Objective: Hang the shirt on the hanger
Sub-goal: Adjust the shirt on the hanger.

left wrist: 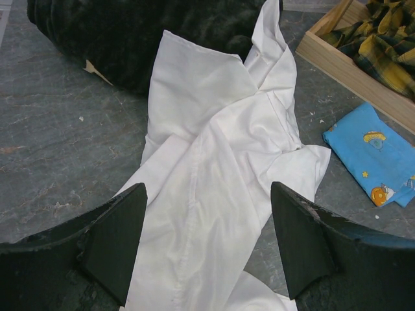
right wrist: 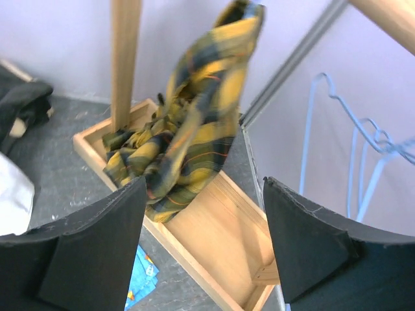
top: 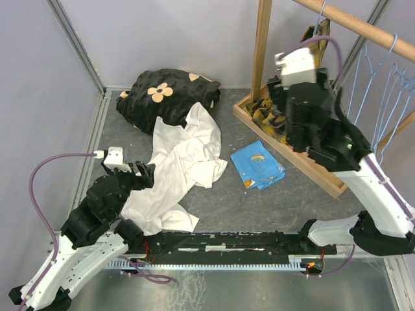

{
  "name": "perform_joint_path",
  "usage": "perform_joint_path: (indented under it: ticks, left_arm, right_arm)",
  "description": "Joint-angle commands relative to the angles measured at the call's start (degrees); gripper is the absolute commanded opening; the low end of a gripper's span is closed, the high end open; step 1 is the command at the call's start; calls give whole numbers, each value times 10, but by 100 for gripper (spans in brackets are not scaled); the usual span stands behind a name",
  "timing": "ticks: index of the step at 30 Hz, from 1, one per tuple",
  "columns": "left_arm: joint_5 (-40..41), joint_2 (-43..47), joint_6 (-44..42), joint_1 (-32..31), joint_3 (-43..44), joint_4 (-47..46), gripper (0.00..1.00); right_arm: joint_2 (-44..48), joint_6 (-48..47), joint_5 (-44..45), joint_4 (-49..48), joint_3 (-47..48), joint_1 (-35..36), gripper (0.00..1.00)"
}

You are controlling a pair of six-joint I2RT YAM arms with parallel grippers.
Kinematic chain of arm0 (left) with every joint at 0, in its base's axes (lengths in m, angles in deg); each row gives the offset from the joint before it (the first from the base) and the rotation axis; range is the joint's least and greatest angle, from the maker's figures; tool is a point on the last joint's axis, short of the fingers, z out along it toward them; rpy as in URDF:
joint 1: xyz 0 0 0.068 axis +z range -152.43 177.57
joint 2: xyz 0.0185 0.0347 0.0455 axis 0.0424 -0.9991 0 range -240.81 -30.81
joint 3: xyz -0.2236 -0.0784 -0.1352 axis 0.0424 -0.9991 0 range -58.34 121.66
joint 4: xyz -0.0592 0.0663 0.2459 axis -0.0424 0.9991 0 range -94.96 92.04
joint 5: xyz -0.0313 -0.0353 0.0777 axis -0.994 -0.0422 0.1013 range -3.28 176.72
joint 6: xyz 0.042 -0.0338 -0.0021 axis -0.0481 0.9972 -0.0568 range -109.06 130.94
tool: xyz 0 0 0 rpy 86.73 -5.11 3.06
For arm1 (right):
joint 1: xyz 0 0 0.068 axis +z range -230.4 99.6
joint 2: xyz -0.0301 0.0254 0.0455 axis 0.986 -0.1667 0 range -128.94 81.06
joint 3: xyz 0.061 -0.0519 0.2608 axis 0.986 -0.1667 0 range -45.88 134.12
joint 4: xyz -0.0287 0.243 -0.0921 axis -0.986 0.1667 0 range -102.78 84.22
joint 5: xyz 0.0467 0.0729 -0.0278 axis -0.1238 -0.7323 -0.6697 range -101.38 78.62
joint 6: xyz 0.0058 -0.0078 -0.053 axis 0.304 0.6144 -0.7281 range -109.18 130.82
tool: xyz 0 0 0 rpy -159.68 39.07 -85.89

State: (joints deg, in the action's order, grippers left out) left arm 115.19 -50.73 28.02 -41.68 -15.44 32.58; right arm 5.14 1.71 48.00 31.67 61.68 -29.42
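Observation:
The yellow-and-black plaid shirt point(right wrist: 194, 123) hangs in a long bunch beside the wooden post, and its lower end is heaped in the wooden tray point(right wrist: 227, 240). Its top reaches the rail point(top: 363, 26), by a pale-blue hook; what holds it there is hidden. Pale-blue wire hangers point(top: 382, 84) hang from the rail to the right of the shirt, and at least two hangers show in the right wrist view. My right gripper point(right wrist: 204, 240) is open and empty, just short of the shirt. Over the white garment point(left wrist: 214, 162), my left gripper point(left wrist: 207, 246) is open and holds nothing.
A black cloth with cream flowers point(top: 168, 94) lies at the back left, partly under the white garment point(top: 181, 162). A folded blue printed cloth point(top: 257, 165) lies mid-table. The wooden post point(top: 261, 52) rises from the tray at the right. Metal frame walls enclose the table.

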Motion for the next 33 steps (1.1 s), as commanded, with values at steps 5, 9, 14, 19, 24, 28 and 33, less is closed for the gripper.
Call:
perform_joint_path:
  ticks: [5,9,14,19,24,28,33]
  left_arm:
    - [11,11,17,2,3,-22,83]
    - [12,11,17,3,3,-22,83]
    - [12,12,16,2,3,-22,83]
    - [12,11,16,2,3,-22,83]
    - [10,11,16,2,2,-23,83]
    - [10,10,17,2,2,-23,83]
    - [11,6,16,2,2,-23,83]
  right_arm:
    - [-24,197,-129,46,36,-166,81]
    - [-45,222,-154,-11,24,-185,85]
    - [-72,231,-92,-76,8,-203,84]
    - [-112,237,-62,-75,26,-228,82]
    - [-153,251,-119,-80,42,-242,68]
    - [-205,238,-190,-96,87,-242,64]
    - [-305,191,-286,-90,230,-242,63]
